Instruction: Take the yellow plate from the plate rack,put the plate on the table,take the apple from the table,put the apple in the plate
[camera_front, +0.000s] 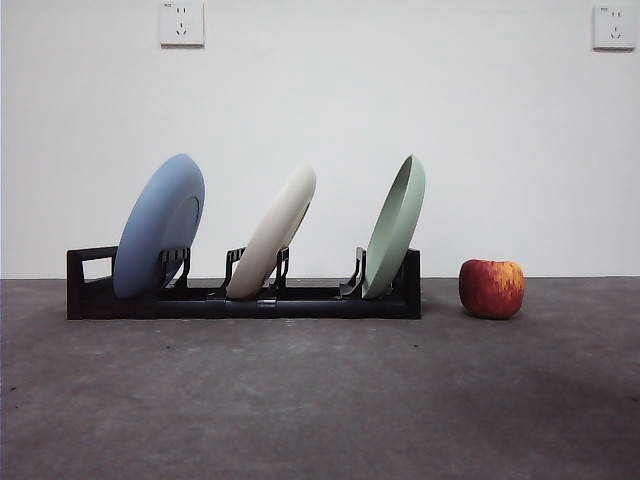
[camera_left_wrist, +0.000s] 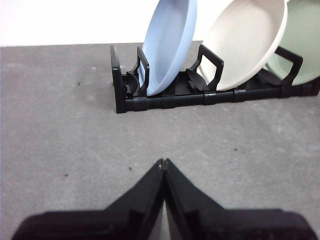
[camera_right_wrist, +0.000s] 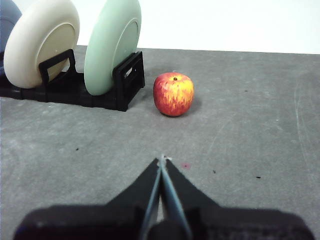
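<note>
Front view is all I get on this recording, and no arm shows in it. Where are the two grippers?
Observer: The left gripper hangs shut above the table, facing the plate rack at its blue plate end.
Operator: And the right one?
Observer: The right gripper is shut too, facing the apple.
Operator: Is the yellow plate touched?
Observer: No, the yellow plate stands in its slot with neither gripper near it.

No text, label, brand, number or sign can be read in any of the views. The two white wall sockets (camera_front: 181, 22) (camera_front: 614, 26) in the front view carry only a tiny dark mark near the top edge, too small to make out. The plates, rack and apple show no lettering.
</note>
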